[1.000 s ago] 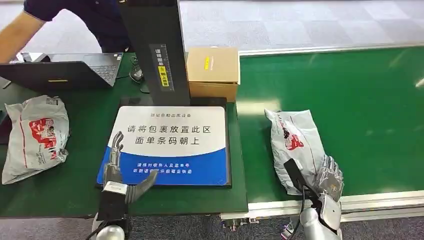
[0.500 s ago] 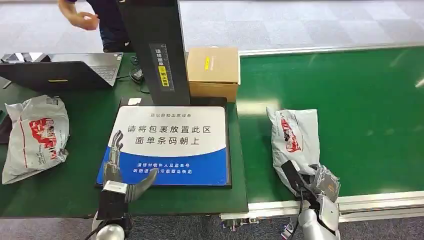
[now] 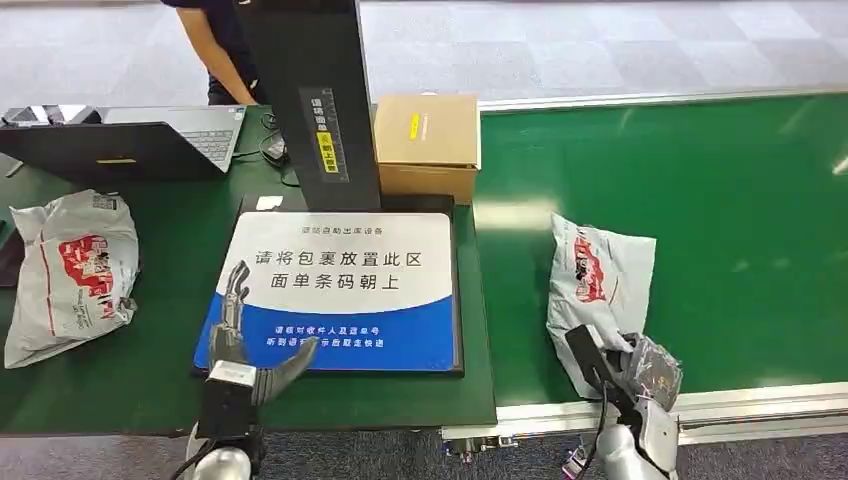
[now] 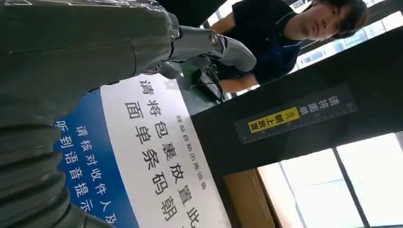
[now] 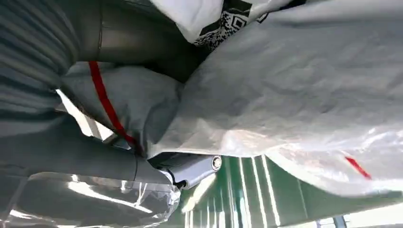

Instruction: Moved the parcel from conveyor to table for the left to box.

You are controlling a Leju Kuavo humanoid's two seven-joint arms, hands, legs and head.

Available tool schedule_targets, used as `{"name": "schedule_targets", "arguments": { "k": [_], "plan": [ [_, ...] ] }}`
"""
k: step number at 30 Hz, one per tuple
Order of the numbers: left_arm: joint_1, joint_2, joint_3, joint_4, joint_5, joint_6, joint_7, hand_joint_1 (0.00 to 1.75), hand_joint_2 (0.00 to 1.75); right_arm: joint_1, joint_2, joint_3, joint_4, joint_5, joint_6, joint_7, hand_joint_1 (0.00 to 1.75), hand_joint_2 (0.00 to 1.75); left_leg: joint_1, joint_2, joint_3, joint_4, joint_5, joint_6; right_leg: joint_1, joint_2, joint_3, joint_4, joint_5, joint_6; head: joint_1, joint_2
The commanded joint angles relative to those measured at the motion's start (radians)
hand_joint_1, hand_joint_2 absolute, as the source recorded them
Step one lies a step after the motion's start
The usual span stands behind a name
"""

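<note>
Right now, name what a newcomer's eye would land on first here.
First, the big blue and white sign lying flat mid-table, under a black post. Next, the right hand gripping the near end of a grey parcel on the green conveyor. Another parcel lies at the table's left edge, and the left hand hovers open over the sign.
</note>
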Motion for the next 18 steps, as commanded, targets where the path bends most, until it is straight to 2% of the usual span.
{"name": "schedule_targets", "arguments": {
  "k": [1,3,8,18],
  "plan": [
    [-0.038,0.002,0.003,0.063,-0.002,-0.009,-0.002,0.0,1.75,0.074,0.064,0.074,-0.245,-0.044,-0.033,-0.065,1.69,1.75,0.0,0.001,0.003,-0.001,-0.001,0.0,0.001,-0.001,0.002,0.0,-0.001,-0.003,0.0,0.0],
    [-0.039,0.001,0.004,0.065,-0.003,-0.01,-0.004,0.0,1.75,0.097,0.072,0.101,-0.302,-0.076,-0.057,-0.098,1.66,1.75,0.0,0.0,0.003,-0.001,-0.001,0.0,0.001,-0.001,0.002,0.0,-0.001,-0.003,0.0,0.0],
    [-0.04,0.001,0.007,0.068,-0.004,-0.009,-0.007,0.0,1.75,0.141,0.085,0.165,-0.414,-0.169,-0.017,-0.144,1.68,1.75,0.0,0.0,0.002,-0.001,0.0,0.0,0.001,-0.001,0.001,0.0,-0.001,-0.003,0.0,0.0],
    [-0.032,0.002,0.001,0.06,0.0,-0.001,-0.016,0.0,1.75,0.201,0.079,0.317,-0.574,-0.249,-0.018,-0.228,1.69,1.75,0.0,0.001,0.002,-0.001,-0.001,0.0,0.001,-0.001,0.001,0.0,-0.001,-0.003,0.0,0.0]
  ]
}}
